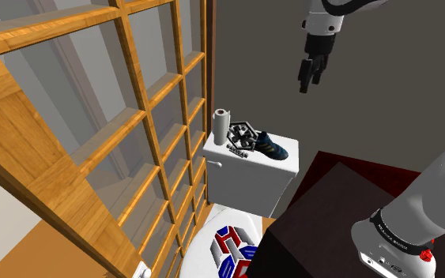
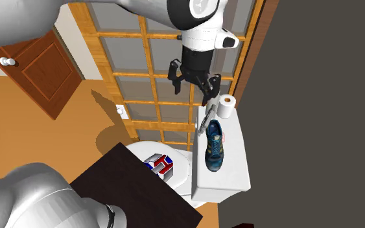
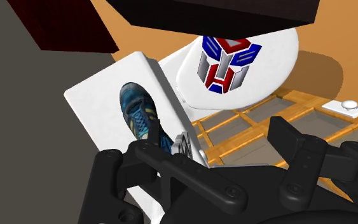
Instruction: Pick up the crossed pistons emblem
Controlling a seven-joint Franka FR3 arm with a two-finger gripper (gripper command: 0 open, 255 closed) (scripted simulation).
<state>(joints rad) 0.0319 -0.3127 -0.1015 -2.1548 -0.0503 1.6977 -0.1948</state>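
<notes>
The crossed pistons emblem (image 1: 242,139) is a grey hexagonal badge standing upright on the white toilet tank (image 1: 248,183), between a toilet paper roll (image 1: 221,125) and a blue sneaker (image 1: 273,146). In the second exterior view the emblem (image 2: 201,124) shows edge-on beside the sneaker (image 2: 214,148). My gripper (image 1: 311,77) hangs well above the tank, to the shoulder view's right of the emblem, touching nothing. Its fingers (image 2: 173,74) stand apart and hold nothing. In the wrist view the emblem (image 3: 182,144) peeks out just past the gripper (image 3: 212,151), at the sneaker's (image 3: 139,114) heel.
A red, blue and silver robot-face badge (image 1: 233,246) lies on the toilet lid below the tank. A wooden lattice partition (image 1: 94,134) runs along the shoulder view's left. A dark wall stands behind the tank. The dark stand (image 1: 323,229) sits beside the toilet. A brown door (image 2: 35,65) is farther off.
</notes>
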